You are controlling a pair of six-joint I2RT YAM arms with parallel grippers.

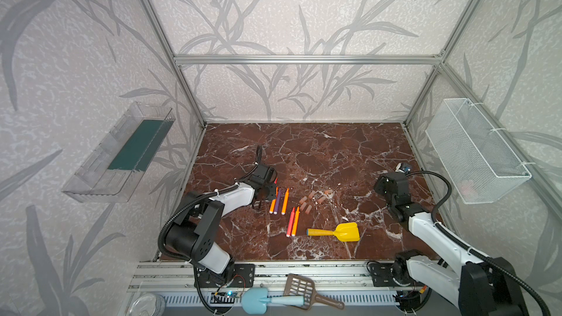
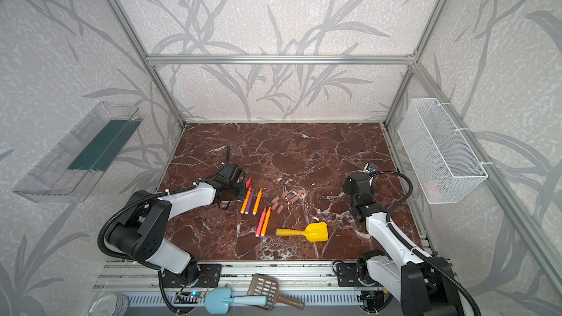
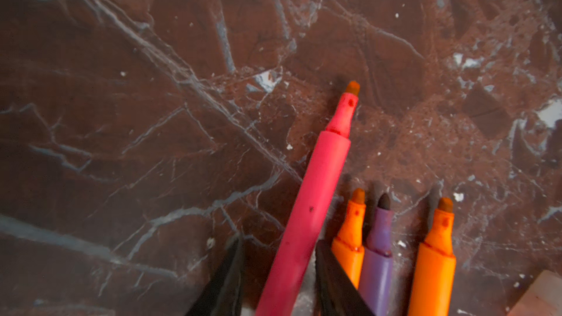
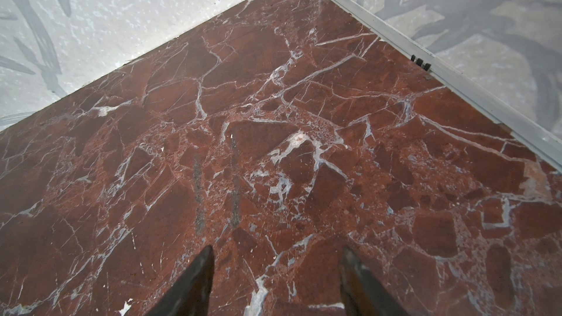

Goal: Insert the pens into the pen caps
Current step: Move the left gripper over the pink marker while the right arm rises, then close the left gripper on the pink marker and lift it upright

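The left claw (image 3: pixel 279 242) is hanging over a red-pink pen (image 3: pixel 316 196), a smooth round plastic barrel stepping down to a narrow neck and a stubby felt tip. Its dark tapered fingers (image 3: pixel 331 272) are standing apart on either side of the barrel: one is touching it, the other is leaving a strip of bare surface (image 3: pixel 152 117) showing, so the claw is straddling the pen without clamping it. In both top views the black wrist (image 1: pixel 261 177) is hiding most of this pen; only its tip (image 1: pixel 275 181) is showing, well beyond the yellow toy shovel (image 1: pixel 334 232) on the left arm's side.

Just beside the claw a first orange pen (image 3: pixel 349 238), a purple pen (image 3: pixel 378 253) and a second orange pen (image 3: pixel 435 262) are lying in a row, tips pointing the same way. Between that row and the shovel's handle a second red-pink pen (image 1: pixel 290 221) and a third orange pen (image 1: pixel 295 221) are lying side by side, touching. The pen caps (image 1: pixel 321 199), short translucent pinkish-tan cylinders, are lying in a loose cluster just beyond the shovel, apart from every pen.

The surface is showing a glossy red-brown marble pattern veined in white. The right claw (image 4: pixel 278 250) is hovering over it on the shovel's other side from the pens, its fingers wide apart with only marble between them
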